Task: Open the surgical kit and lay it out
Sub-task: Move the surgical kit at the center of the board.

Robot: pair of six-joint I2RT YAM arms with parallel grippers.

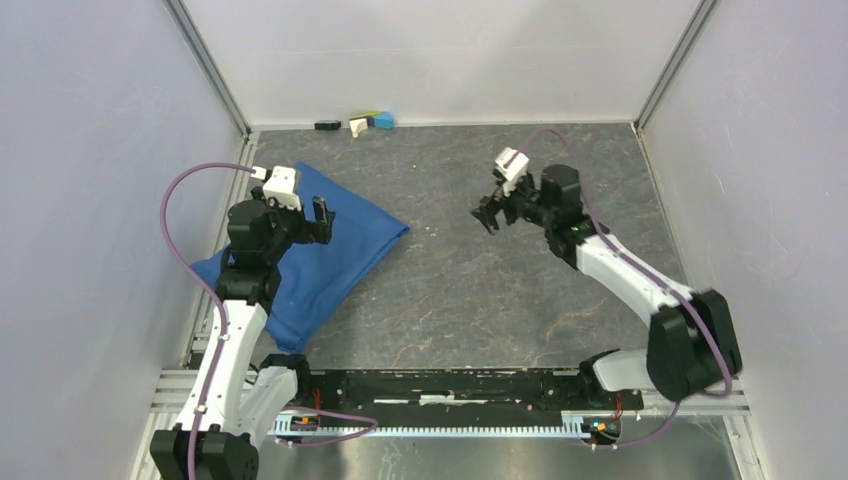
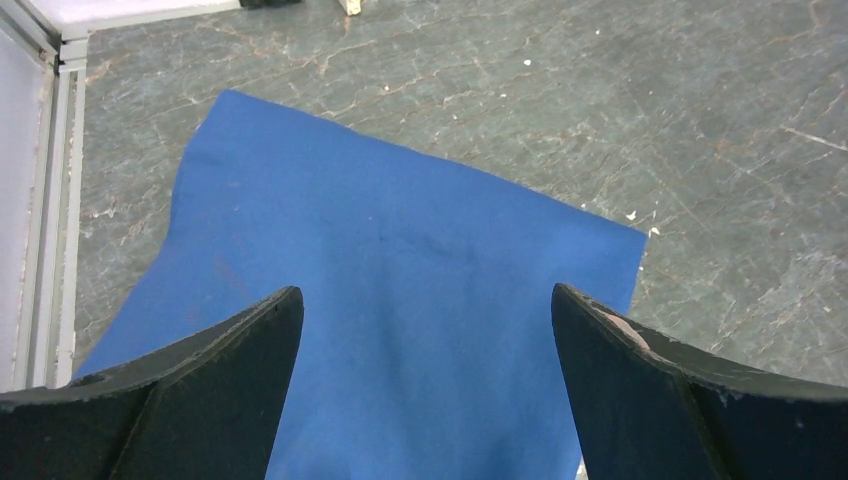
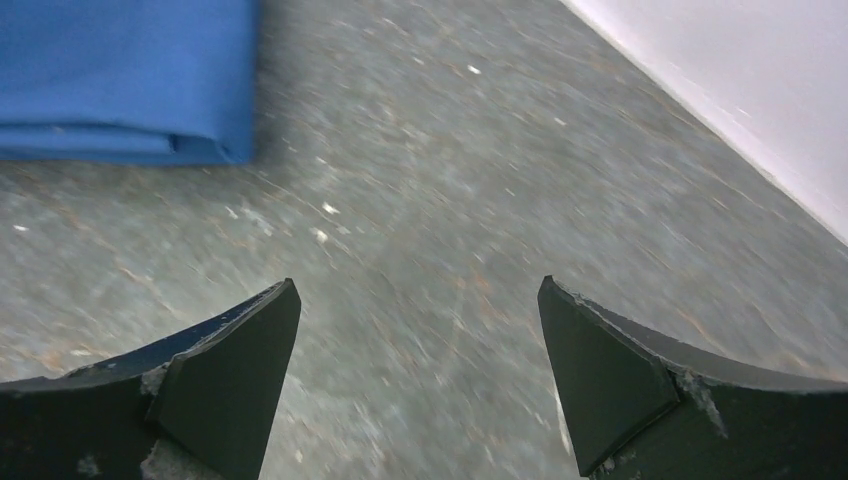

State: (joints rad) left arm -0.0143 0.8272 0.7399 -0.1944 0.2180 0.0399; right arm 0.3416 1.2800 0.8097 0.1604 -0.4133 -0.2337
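Top external — left arm [image 1: 250, 240] bent over blue cloth wrap [image 1: 345, 250], fingers [image 2: 200, 385] spread.

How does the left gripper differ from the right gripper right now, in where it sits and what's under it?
The left gripper hangs over the blue cloth wrap, while the right gripper hangs over the bare table, with the wrap off to one side. The left gripper is on the table's left side, and the right gripper is right of the middle. Both stand open and hold nothing.
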